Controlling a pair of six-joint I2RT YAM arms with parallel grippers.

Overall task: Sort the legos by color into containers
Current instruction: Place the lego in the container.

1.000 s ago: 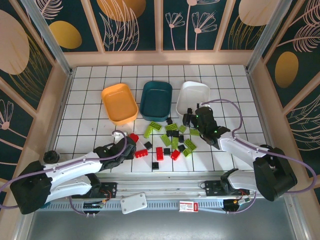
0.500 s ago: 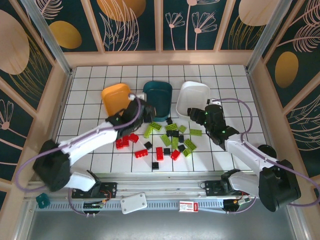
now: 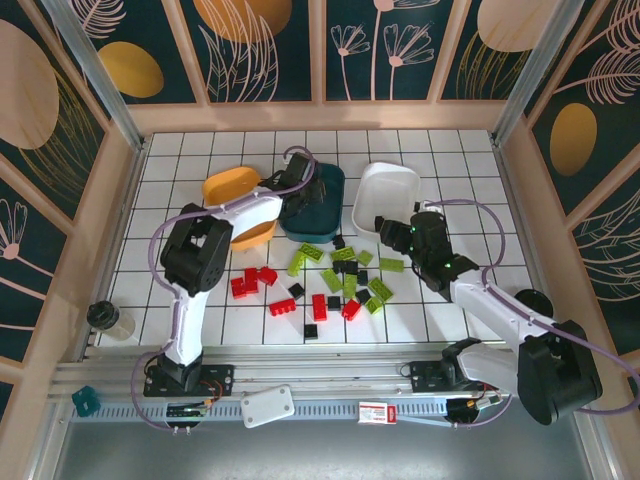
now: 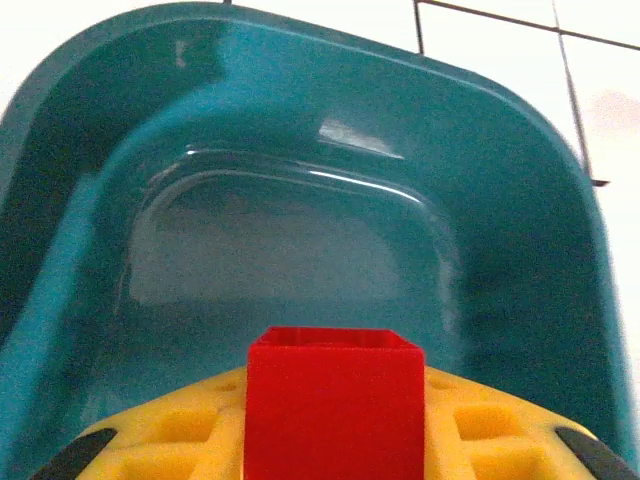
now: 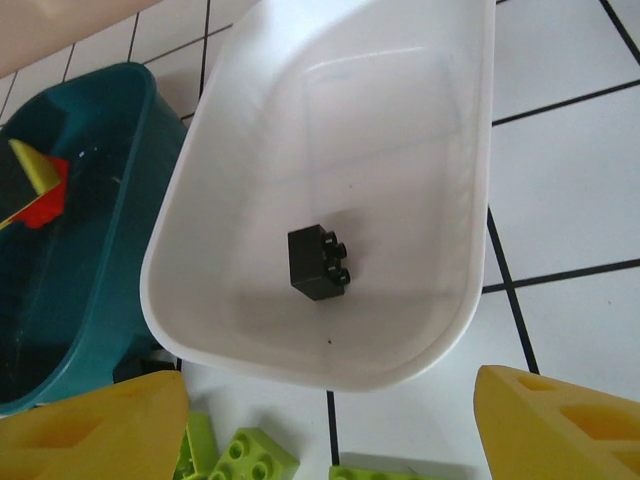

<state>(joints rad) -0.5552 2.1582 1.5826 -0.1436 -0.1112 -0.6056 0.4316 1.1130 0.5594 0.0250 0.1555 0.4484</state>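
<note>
My left gripper [image 4: 335,445] is shut on a red lego [image 4: 335,400] and hangs over the dark teal container [image 4: 300,230], which has nothing lying in it. From above, that gripper [image 3: 300,186] sits over the teal container's [image 3: 322,218] far left part. My right gripper [image 5: 330,430] is open, hovering at the near edge of the white container [image 5: 400,120], which holds one black lego [image 5: 318,262]. The orange-yellow container [image 3: 220,188] lies left of the teal one. Loose red [image 3: 250,280], lime green [image 3: 350,270] and black [image 3: 297,290] legos are scattered on the table in front of the containers.
A clear plastic cup [image 3: 108,318] stands at the near left of the tiled table. The left arm stretches across the orange-yellow container. Wooden walls close in the table on the left, right and far sides.
My left arm has swung from the near-left pile past the orange-yellow container to above the teal one, carrying the red lego. The right gripper has barely shifted.
</note>
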